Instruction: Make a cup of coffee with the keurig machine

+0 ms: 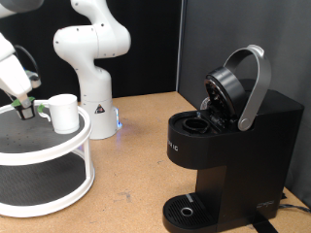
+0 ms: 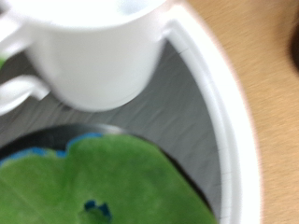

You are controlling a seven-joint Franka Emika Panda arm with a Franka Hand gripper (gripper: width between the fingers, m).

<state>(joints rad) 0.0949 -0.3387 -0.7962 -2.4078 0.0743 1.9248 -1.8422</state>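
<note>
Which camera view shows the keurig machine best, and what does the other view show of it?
The exterior view shows the keurig machine best: its whole black body, the raised lid with grey arched handle, the open pod chamber and the round drip tray. The wrist view shows only a dark sliver of it at the right edge, along with the cup, the white rack and a green-topped pod.

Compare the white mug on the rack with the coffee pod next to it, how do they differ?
The white mug is plain white, while the coffee pod is dark with a green top. The mug looks clearly larger than the pod. The mug stands free on the white rack, while the end effector holds the pod. Only the mug sits on the rack's grey top tier; the pod is held above it.
</note>
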